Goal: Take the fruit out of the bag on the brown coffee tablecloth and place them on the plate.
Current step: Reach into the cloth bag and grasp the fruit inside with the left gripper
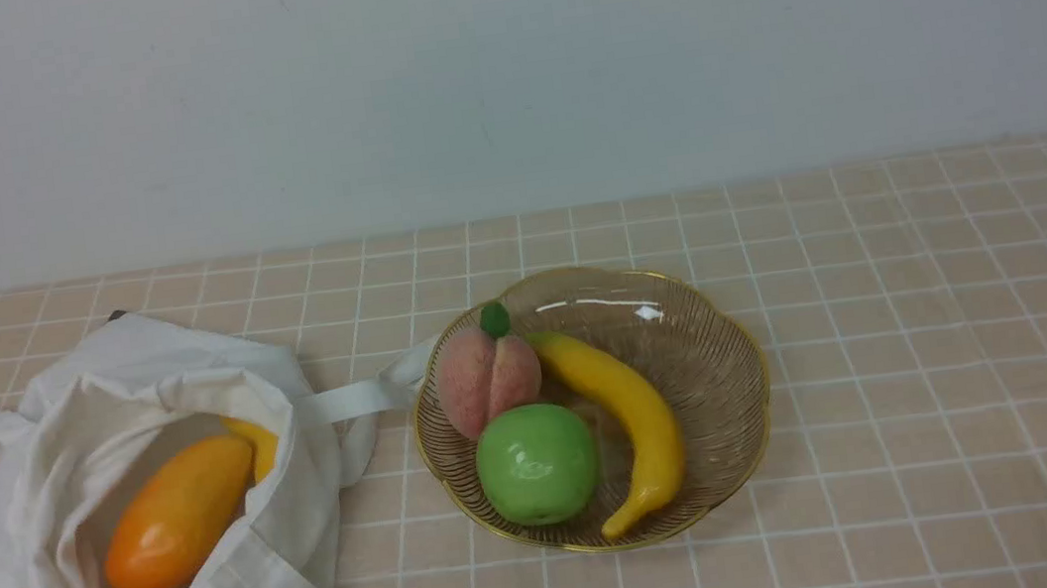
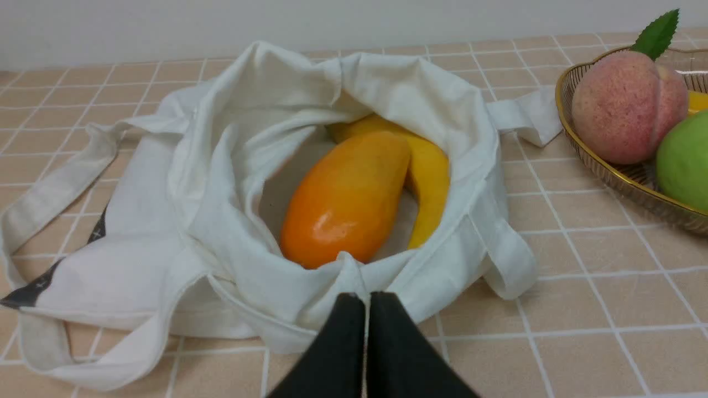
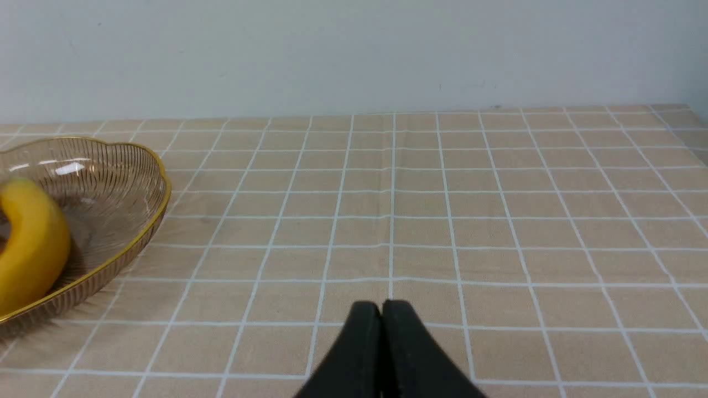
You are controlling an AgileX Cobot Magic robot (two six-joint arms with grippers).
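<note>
and right up close, there they were, 2 grippers: the left gripper was closed, fingertips together in front of the bag, and the right gripper was closed too, over the pale brown tablecloth! just beyond the left one sat the white cloth bag, mouth open, with 2 fruits inside: 1 orange mango, leaning against 1 yellow fruit. over to the right lay the glass plate, gold-rimmed, carrying 3: the green apple nearest on the left, the yellow banana curving beside it, and the pink peach behind the apple with its 1 green leaf. a strap stretched from the bag to the plate. what a difference the views made! the left wrist view opened up the bag, showing the yellow fruit bending behind the mango, where the front view gave only a small part; the front view had the whole plate, while the right wrist view caught just its side and part of the banana. farthest off stood the pale wall.
</note>
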